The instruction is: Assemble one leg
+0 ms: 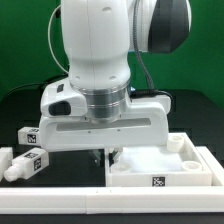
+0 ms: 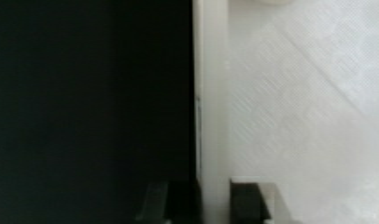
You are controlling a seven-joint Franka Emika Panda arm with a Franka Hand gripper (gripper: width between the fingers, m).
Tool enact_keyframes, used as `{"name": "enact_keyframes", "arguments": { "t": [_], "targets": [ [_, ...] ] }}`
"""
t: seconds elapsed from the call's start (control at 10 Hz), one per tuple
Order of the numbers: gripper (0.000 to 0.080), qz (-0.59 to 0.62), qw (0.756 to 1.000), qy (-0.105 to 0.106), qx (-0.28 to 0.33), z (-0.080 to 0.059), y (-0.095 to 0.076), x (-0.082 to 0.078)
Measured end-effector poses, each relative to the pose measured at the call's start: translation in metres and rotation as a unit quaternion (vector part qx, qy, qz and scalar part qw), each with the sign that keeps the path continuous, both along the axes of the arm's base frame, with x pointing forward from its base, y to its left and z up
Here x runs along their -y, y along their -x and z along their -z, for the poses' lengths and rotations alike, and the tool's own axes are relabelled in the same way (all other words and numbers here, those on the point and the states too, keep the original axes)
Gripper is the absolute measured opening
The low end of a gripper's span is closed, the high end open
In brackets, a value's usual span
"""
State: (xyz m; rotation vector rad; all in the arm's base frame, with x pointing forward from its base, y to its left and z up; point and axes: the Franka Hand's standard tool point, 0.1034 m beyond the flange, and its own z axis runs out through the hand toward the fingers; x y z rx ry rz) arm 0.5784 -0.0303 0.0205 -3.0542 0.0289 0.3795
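The arm's white wrist fills the middle of the exterior view, reaching down over the near left corner of the large flat white panel [image 1: 150, 168], which lies on the dark tabletop [image 1: 25, 110] toward the exterior view's right. The gripper [image 1: 103, 156] hangs at that corner, mostly hidden under the wrist housing. In the wrist view its two dark fingertips [image 2: 253, 200] stand close together at the panel's straight edge, white surface on one side and black tabletop on the other; the jaws are closed, and whether they pinch the panel's rim cannot be told. A marker tag [image 1: 158, 181] shows on the panel's near face. On the exterior view's left, well apart from the gripper, a leg [image 1: 25, 165] lies on its side near the front, its tag facing up, and a second leg [image 1: 30, 137] lies just behind it.
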Motion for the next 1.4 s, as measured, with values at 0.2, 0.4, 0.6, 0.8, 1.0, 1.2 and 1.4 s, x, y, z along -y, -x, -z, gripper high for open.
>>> {"name": "enact_keyframes", "arguments": {
  "t": [0.2, 0.4, 0.6, 0.8, 1.0, 1.2, 1.4],
  "targets": [
    [0.0057, 0.005, 1.000, 0.007, 0.002, 0.008, -0.013, -0.008],
    [0.0057, 0.006, 1.000, 0.009, 0.002, 0.008, -0.022, -0.008],
    [0.0057, 0.015, 1.000, 0.015, -0.013, 0.008, -0.023, -0.008],
    [0.0057, 0.014, 1.000, 0.019, -0.014, 0.008, -0.022, -0.008],
    [0.0294, 0.014, 1.000, 0.019, -0.014, 0.008, -0.022, -0.008],
    [0.0572, 0.016, 1.000, 0.013, -0.017, 0.001, -0.019, -0.007],
    [0.0633, 0.014, 1.000, 0.000, -0.026, -0.025, 0.009, -0.004]
  ]
}}
